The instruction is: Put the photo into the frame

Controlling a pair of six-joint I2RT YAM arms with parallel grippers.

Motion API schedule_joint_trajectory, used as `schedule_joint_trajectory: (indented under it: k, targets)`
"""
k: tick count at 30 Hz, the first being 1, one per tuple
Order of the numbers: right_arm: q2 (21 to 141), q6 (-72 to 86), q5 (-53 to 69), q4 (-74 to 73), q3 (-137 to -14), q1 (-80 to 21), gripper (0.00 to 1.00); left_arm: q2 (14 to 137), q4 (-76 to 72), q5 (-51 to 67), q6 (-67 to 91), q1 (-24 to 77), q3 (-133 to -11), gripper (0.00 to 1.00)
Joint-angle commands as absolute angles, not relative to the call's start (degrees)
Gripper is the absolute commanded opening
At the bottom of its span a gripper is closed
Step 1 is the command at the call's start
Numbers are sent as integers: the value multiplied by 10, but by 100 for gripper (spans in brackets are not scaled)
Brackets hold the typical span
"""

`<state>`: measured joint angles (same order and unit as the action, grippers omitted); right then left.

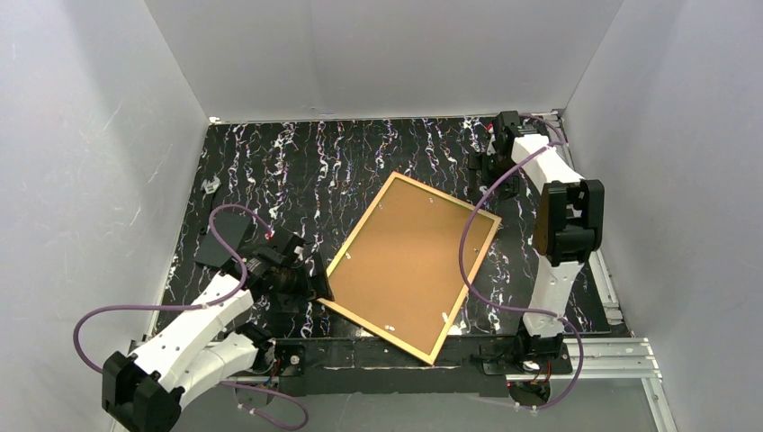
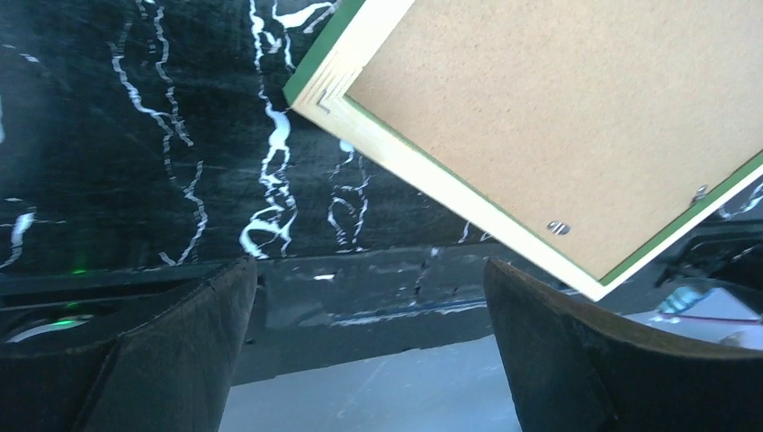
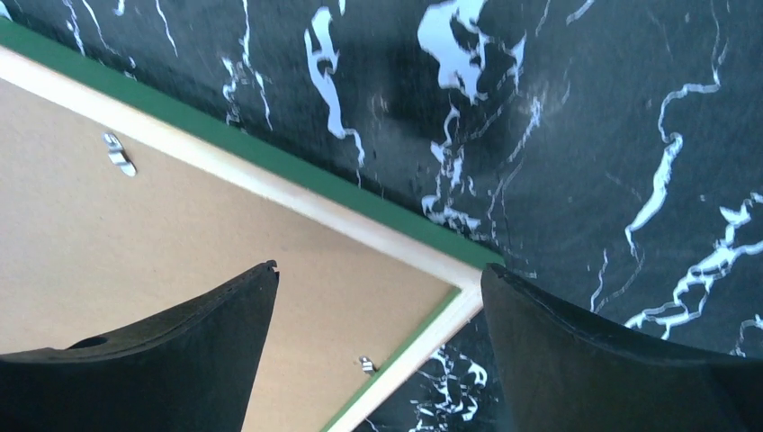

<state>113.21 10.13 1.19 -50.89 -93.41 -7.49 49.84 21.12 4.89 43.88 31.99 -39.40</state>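
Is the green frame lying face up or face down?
Face down: the frame shows its pale wooden back, and the brown backing board with metal clips faces up.

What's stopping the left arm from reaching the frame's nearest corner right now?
Nothing, it seems, so probably yes: the left gripper hangs with its fingers open, close beside the frame, whose corner lies just ahead with nothing between them.

Frame [image 2: 450, 178] (back up) on marbled table [image 2: 135, 180]

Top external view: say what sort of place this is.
Probably a lab robot cell: plain white walls box in a black marbled tabletop, with left arm and right arm bolted at its near edge; the frame lies back-up between them.
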Motion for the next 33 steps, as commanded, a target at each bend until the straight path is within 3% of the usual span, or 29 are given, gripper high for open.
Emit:
schedule_joint_trajectory:
  k: [1,10,24,33]
  targets:
    - [1173,92,79,-527,-991,-55,92,523,174,92,527,317,-366,98]
    - [1223,109,168,-511,-961,-19,91,594,66,137,591,313,-333,98]
    - [1146,132,228,-483,-821,-8,86,704,35,129,580,313,-352,96]
    - [1055,158,247,-471,-710,-6,86,811,81,145,489,284,-484,98]
